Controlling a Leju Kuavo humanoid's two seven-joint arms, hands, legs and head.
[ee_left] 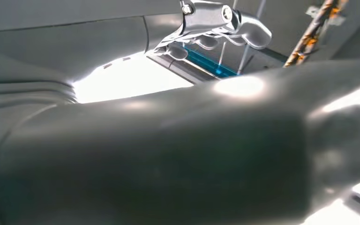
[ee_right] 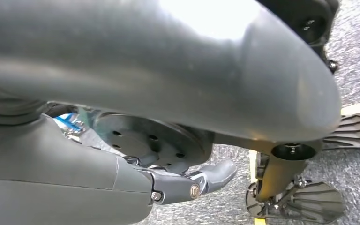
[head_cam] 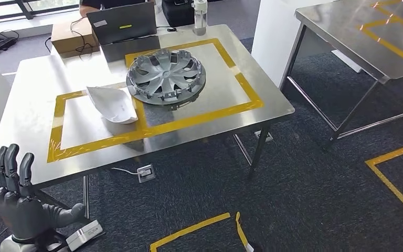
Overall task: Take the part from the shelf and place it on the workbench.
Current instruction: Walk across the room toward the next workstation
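Steel workbench bears hubcap; left hand open, right hand's state unclear.

Steel table with yellow tape, second table, dark carpet

Left hand of matte dark grey plastic, segmented darker fingers, thick grey thumb, pale silver cuff at the wrist, right hand with smooth grey cover, small silver screws at the dark finger hinges
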